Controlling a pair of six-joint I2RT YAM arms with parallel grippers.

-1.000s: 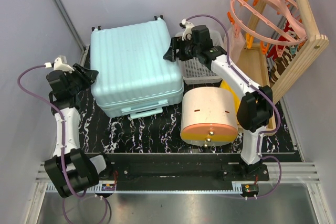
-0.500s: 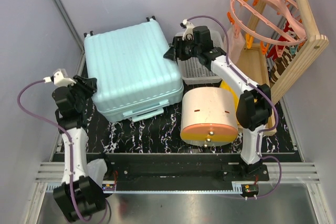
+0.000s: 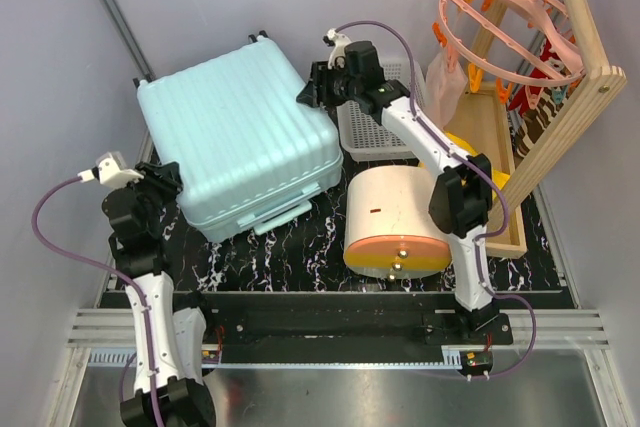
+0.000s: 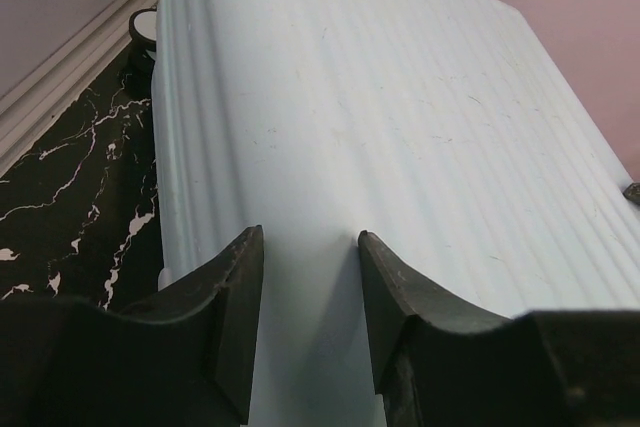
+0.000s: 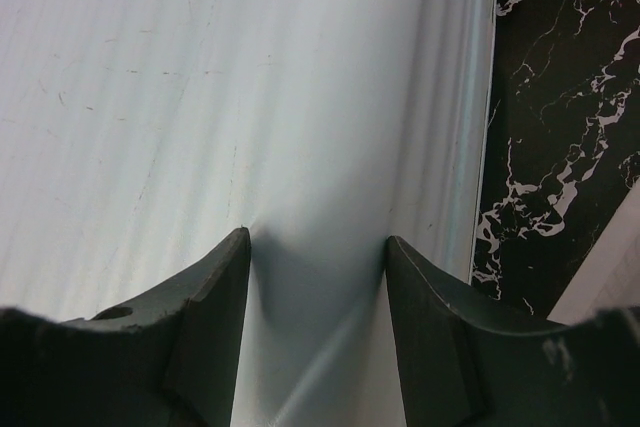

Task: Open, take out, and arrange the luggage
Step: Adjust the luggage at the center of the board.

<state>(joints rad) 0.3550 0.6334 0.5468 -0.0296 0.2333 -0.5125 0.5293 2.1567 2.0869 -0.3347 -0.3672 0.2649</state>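
The luggage is a large pale mint-blue ribbed suitcase. It lies flat and closed on the black marbled mat, turned at an angle, with its wheels toward the back wall. My left gripper is open, with its fingertips against the suitcase's near-left side. In the left wrist view the shell fills the frame beyond the gripper. My right gripper is open, with its tips pressed on the far-right edge. The right wrist view shows the shell between and beyond the gripper.
A white mesh basket stands behind the right arm. A cream cylinder with an orange end lies right of the suitcase. A wooden rack with a pink round hanger stands at the far right. Grey walls close in on the left and back.
The suitcase has slid left and turned, its far-left corner now near the left wall. My right gripper followed it leftward. My left gripper drew back toward the near side along its edge.
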